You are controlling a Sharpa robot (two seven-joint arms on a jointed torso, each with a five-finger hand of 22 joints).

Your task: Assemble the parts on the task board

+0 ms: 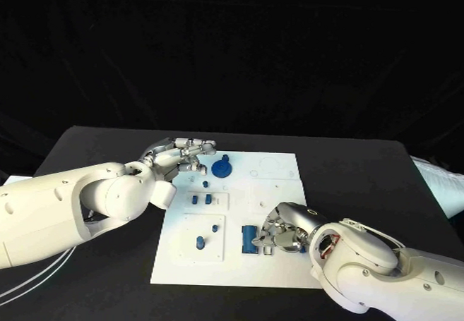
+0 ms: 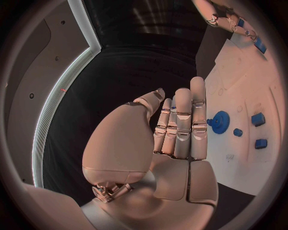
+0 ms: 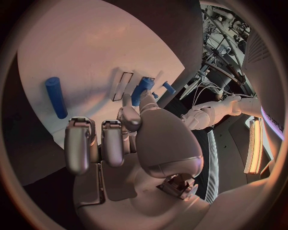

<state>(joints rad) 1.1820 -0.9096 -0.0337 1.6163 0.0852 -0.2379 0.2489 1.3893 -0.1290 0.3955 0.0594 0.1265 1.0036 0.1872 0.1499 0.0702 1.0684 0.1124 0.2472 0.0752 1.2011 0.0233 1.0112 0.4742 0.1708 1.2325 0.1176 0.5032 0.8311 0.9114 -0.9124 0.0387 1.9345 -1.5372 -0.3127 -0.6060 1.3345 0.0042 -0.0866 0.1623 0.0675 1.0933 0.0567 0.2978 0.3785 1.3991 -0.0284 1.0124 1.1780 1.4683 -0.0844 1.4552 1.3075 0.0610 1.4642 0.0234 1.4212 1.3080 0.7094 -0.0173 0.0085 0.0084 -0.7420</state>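
Nearest the camera in the head view, the right robot hand (image 1: 278,233) hangs over the near part of the task board (image 1: 272,197), its fingers curled down beside a blue bar-shaped part (image 1: 249,239) lying on the white plate. From the right wrist view, the fingers (image 3: 81,143) are bent inward and a short blue piece (image 3: 139,91) shows just past the thumb, but it is not pinched and merely lies beyond the fingertips. A longer blue rod (image 3: 55,97) lies loose on the board, apart from that hand.

Further out, small blue pegs (image 1: 200,199) stand in the middle panel of the board and another blue part (image 1: 201,242) sits in the near left panel. At the far end, a blue gear (image 1: 222,167) rests on the board.

Over the board's far left corner, the left robot hand (image 1: 176,157) hovers, its fingers (image 2: 183,124) straight, close together and holding nothing, near the gear but not touching it.

Risks, as I judge them: the right hand grips no piece yet, and one it picks up could slip out or tilt and jam at its slot. Its curled fingers crowd the bar-shaped part and could knock it across the plate. Nothing seems to pin the board to the black surface (image 1: 374,172), so a hard push might slide it.
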